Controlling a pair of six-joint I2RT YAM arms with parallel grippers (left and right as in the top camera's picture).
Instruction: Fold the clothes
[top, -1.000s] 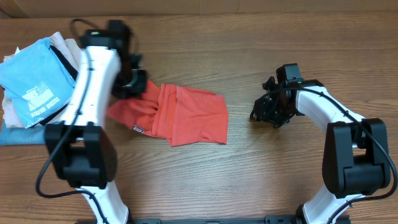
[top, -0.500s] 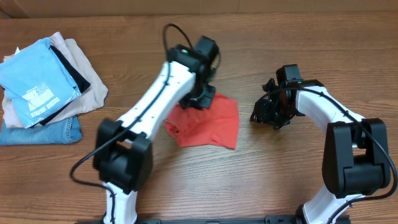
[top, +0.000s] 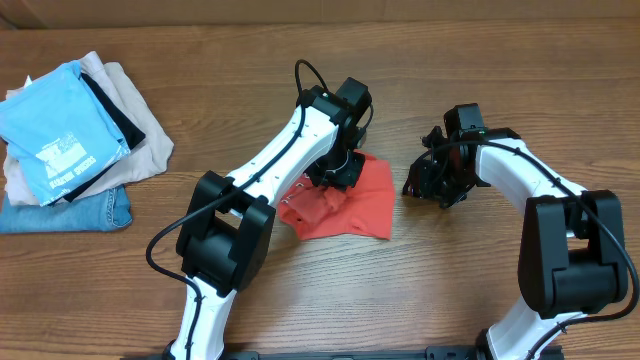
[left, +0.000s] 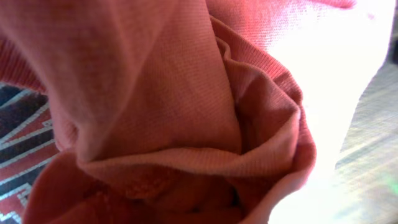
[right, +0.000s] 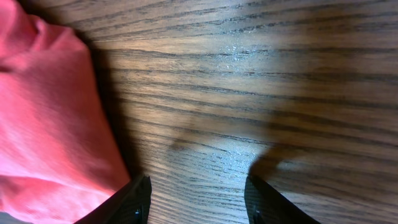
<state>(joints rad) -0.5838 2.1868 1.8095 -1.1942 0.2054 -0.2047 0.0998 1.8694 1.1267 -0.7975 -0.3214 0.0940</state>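
Note:
The red T-shirt (top: 355, 205) lies as a small folded bundle at the table's middle. My left gripper (top: 338, 172) is held a little above the table, over its upper middle. In the left wrist view, bunched red shirt fabric (left: 174, 112) fills the frame and hides the fingers, so whether they hold the cloth cannot be told. A bit of dark print shows at that view's lower left. My right gripper (top: 425, 185) stands just right of the shirt, open over bare wood. The right wrist view shows its fingers apart at the bottom, with the shirt's edge (right: 50, 118) on the left.
A pile of folded garments sits at the far left: a light blue shirt (top: 55, 125) on top, beige cloth (top: 145, 145) and denim (top: 95, 212) beneath. The left arm reaches diagonally across the table's centre.
My left gripper swept right from beside the pile, carrying the shirt's left half over onto its right half. The shirt is now a smaller bundle. The right arm stayed put.

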